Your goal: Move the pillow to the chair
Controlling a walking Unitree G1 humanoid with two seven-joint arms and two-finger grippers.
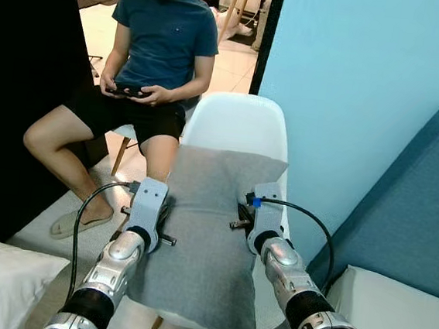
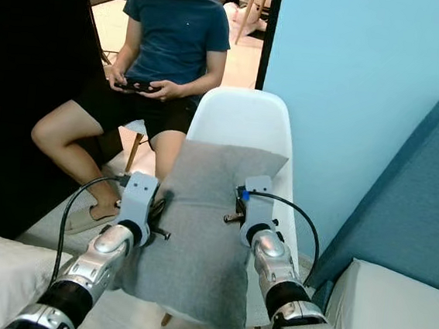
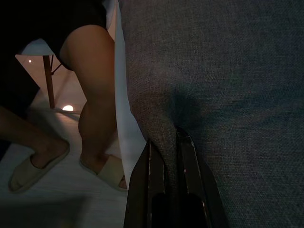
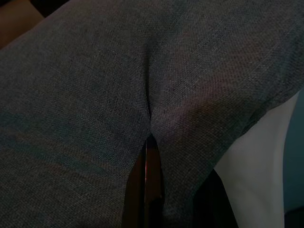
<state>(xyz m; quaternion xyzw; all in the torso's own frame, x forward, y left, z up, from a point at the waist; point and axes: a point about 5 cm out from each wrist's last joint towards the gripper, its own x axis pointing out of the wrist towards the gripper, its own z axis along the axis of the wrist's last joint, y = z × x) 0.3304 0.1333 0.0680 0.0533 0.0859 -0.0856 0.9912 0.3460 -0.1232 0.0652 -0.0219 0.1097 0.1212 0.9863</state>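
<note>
both claws are closed on the grey pillow (image 1: 213, 234), left claw (image 3: 166, 142) pinching its left edge, right claw (image 4: 149, 142) its right edge. the pillow lies over the white chair (image 1: 239, 124); i judge next comes releasing.

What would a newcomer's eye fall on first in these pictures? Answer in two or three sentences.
A grey pillow hangs over the white chair, pinched on its left edge by the left hand and on its right edge by the right hand. Behind the chair sits a person holding a controller.
</note>
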